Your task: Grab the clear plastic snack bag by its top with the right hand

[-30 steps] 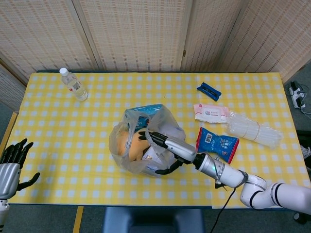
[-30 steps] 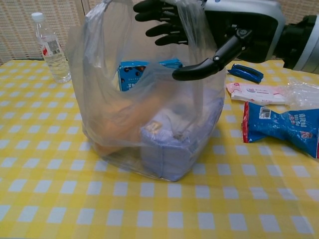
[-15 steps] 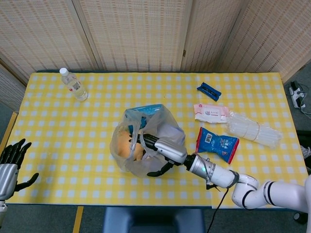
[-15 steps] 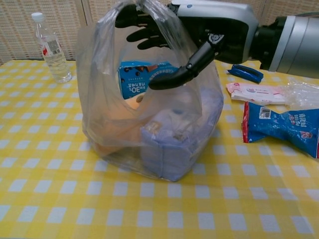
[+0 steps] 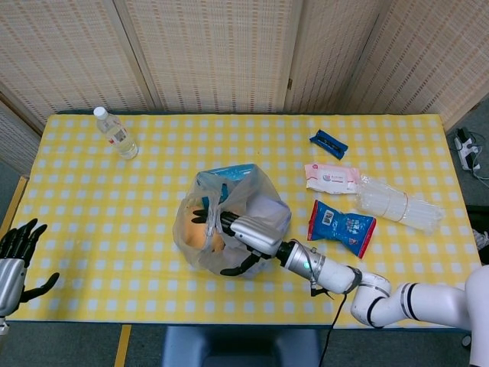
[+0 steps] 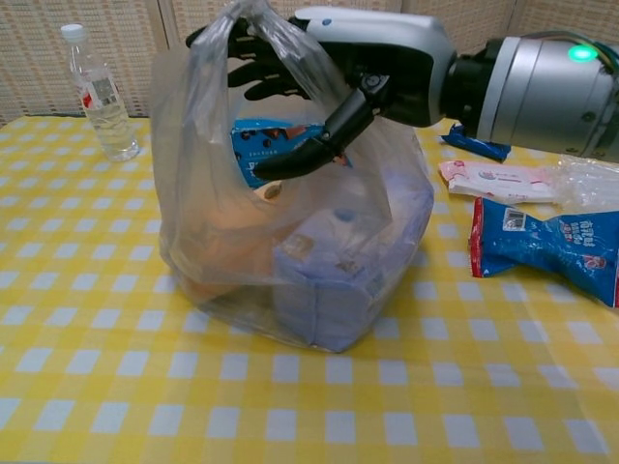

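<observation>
The clear plastic snack bag (image 6: 290, 242) stands at the middle of the yellow checked table (image 5: 92, 222), filling the centre of the chest view, with a pale wrapped pack, a blue box and something orange showing through its film. The right hand (image 6: 319, 87) is at the bag's gathered top in the upper middle of that view: its dark fingers (image 6: 266, 82) lie spread behind the film and its thumb curves down across the front, not yet clenched on the plastic, so it holds nothing. The film blurs the fingers, and exactly where they touch it is hard to make out. To the right of the bag lie a blue snack packet (image 5: 341, 226), a white and pink packet (image 5: 331, 177), a clear sleeve of plastic cups (image 5: 399, 203) and, further up, a small blue object (image 5: 328, 143). A water bottle (image 5: 115, 133) stands in the upper left, well apart from the bag. The left hand (image 5: 19, 256) rests at the lower left edge of the head view, fingers apart and empty, partly cut off by the frame.
</observation>
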